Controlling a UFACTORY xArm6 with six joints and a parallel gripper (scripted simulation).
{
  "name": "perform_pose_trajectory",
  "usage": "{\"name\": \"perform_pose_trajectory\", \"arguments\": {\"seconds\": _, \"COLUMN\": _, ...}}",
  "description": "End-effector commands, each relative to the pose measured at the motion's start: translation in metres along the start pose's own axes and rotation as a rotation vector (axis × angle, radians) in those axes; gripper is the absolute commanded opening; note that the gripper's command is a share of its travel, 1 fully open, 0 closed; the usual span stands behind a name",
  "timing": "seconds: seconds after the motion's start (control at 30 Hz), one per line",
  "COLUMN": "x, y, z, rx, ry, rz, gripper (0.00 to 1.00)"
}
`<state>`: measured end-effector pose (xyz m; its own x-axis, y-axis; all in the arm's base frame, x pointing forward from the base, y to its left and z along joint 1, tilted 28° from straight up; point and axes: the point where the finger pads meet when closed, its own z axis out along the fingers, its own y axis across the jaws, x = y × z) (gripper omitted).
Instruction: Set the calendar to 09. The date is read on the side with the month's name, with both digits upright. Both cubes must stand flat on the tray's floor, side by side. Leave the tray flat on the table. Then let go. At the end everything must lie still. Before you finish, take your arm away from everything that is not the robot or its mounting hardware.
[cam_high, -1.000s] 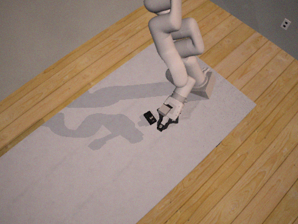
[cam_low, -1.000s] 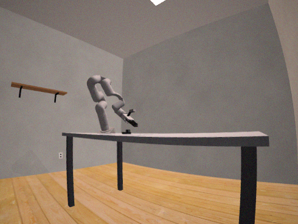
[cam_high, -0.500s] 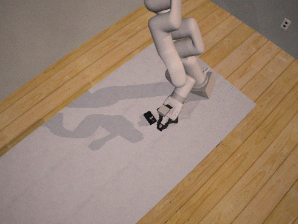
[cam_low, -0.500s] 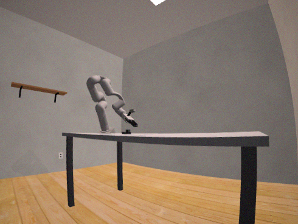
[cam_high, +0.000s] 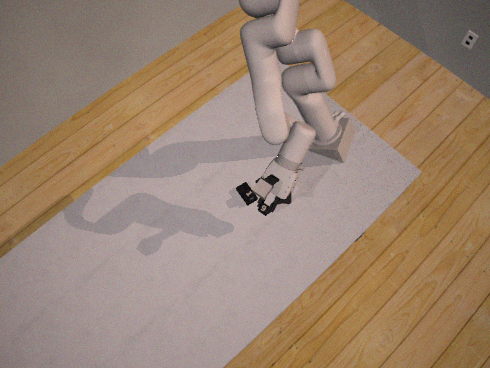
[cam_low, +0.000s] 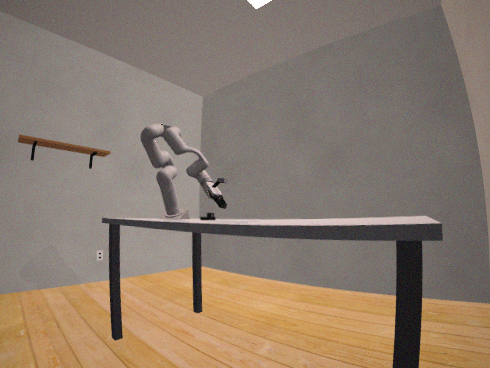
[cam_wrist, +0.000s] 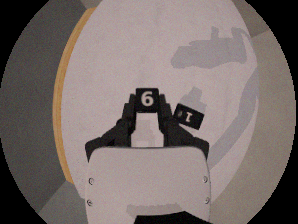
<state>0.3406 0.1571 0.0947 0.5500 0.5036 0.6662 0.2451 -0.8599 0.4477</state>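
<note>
My gripper (cam_high: 265, 206) (cam_low: 221, 203) (cam_wrist: 147, 101) is shut on a black cube (cam_wrist: 147, 100), held between the fingertips above the table. The cube's face toward the wrist camera shows a white digit that reads as 6 in that view. The black tray (cam_high: 241, 189) (cam_low: 203, 218) stands on the table, beside and below the gripper, to the right of the fingers in the wrist view. A second black cube (cam_high: 250, 194) (cam_low: 211, 214) (cam_wrist: 189, 117) is at the tray, with a white 1 on the face seen. The month's name cannot be read.
The pale table top (cam_high: 165, 280) (cam_low: 350, 221) (cam_wrist: 115, 45) carries the arm's base (cam_high: 332, 145) behind the gripper. Shadows of the arm fall across the table. A wooden shelf (cam_low: 65, 145) hangs on the wall, away from the arm.
</note>
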Motion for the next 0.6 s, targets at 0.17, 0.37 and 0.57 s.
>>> {"name": "perform_pose_trajectory", "arguments": {"seconds": 0.17, "x": 0.0014, "y": 0.0019, "z": 0.0007, "rx": -0.017, "ry": -0.068, "rz": -0.005, "gripper": 0.27}}
{"name": "perform_pose_trajectory", "arguments": {"seconds": 0.37, "x": 0.0016, "y": 0.003, "z": 0.0012, "rx": -0.025, "ry": -0.142, "rz": -0.006, "gripper": 0.27}}
{"name": "perform_pose_trajectory", "arguments": {"seconds": 0.57, "x": 0.0033, "y": 0.0013, "z": 0.0007, "rx": -0.013, "ry": -0.247, "rz": -0.004, "gripper": 0.27}}
